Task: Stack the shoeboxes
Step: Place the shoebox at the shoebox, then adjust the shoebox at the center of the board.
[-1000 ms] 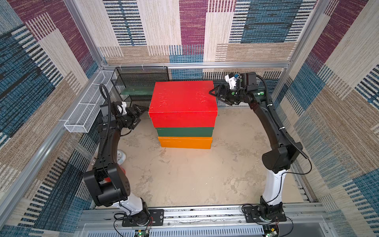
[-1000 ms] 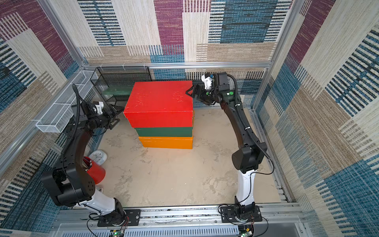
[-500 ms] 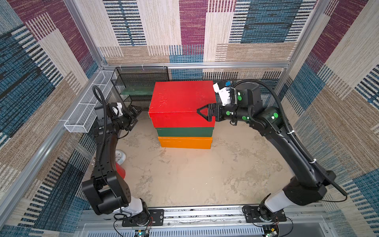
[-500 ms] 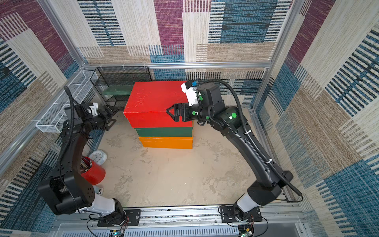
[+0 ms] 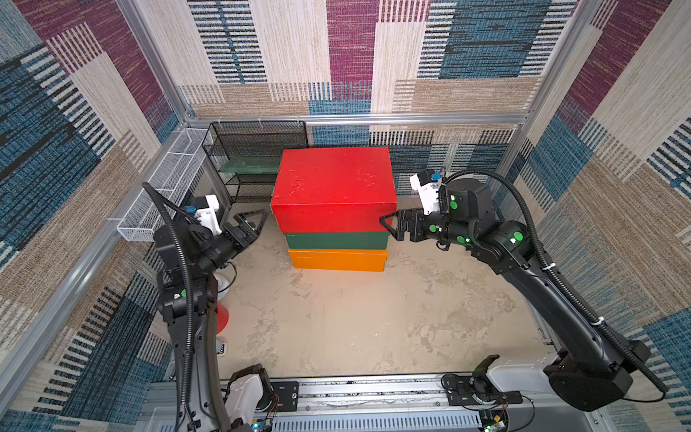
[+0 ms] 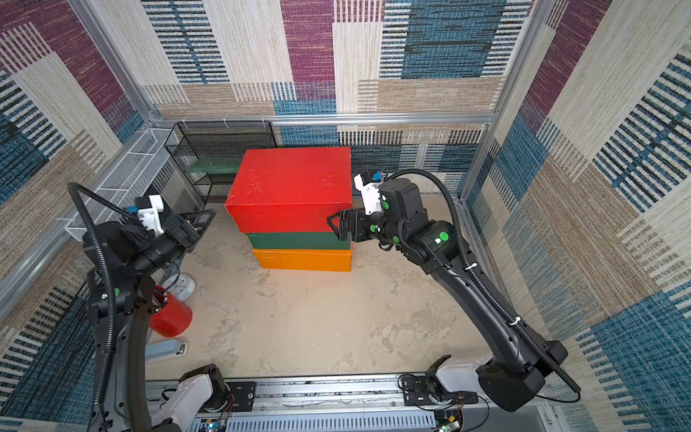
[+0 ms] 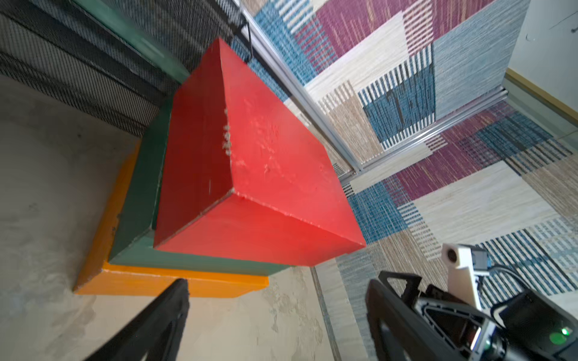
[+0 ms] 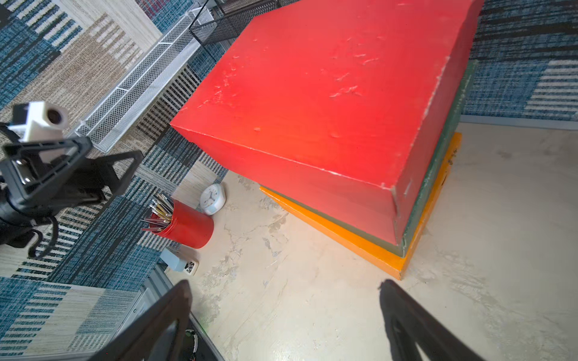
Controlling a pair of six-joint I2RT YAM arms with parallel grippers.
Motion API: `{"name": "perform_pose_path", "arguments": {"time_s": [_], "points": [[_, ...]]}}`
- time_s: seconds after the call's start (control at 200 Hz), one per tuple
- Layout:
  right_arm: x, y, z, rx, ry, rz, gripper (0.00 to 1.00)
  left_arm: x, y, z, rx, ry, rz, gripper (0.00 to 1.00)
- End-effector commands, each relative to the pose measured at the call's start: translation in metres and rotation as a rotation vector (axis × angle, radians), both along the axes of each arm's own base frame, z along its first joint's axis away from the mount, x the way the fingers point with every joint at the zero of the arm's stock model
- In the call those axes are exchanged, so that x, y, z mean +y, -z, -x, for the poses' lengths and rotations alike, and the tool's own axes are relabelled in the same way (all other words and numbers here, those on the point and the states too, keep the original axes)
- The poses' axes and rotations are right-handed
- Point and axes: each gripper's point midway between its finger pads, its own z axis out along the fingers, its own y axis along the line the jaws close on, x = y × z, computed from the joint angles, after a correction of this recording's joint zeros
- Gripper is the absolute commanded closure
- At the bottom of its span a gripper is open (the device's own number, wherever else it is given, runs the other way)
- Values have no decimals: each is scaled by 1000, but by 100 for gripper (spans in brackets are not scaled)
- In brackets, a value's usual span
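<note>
The pale stone-patterned table (image 5: 355,318) carries all three shoeboxes in one pile at its far middle, just in front of the back wall. The large red painted cardboard shoebox (image 5: 332,187) sits on top. Under it is the dark green painted cardboard shoebox (image 5: 336,240), and at the bottom the orange painted cardboard shoebox (image 5: 338,260) rests on the table. Judged from this, the stacking itself looks done and the step in hand is checking or squaring the pile. In the wrist views the edges look roughly lined up, with the red box perhaps a little proud of the green one at the front.

The right pincer (image 5: 388,228) is spread wide and holds nothing. It points at the stack's near right corner, at the height where red meets green; whether it touches cannot be told. The left pincer (image 5: 258,224) is also spread and empty, standing apart from the stack's left side.

The next move calls either for a light, level nudge at that corner or for both arms to draw back without clipping the red box. The left arm also needs to avoid the small red cylindrical pencil cup (image 6: 170,316) near it.
</note>
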Motion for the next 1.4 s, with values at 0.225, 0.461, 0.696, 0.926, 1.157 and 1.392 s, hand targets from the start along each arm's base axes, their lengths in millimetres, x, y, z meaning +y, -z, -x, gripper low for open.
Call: {"name": "perform_pose_path", "arguments": {"time_s": [0.225,0.461,0.696,0.926,1.157,1.392], "points": [[-3,-9,-3,-46,-26,-53,5,-53,29,-23,7,167,-59,14],[-12,-2,-10,-36,-13,-47,5,-53,43,-56,45,164,-67,14],[-14,2,-15,-30,-14,-55,5,-53,41,-77,43,160,-76,14],[-15,1,-18,-33,-14,-59,5,-57,47,-84,55,165,-95,15],[-18,5,-16,-24,-18,-54,5,-53,48,-83,61,141,-124,15],[-32,-2,-19,-44,18,-61,5,-51,47,-82,60,129,-133,15]]}}
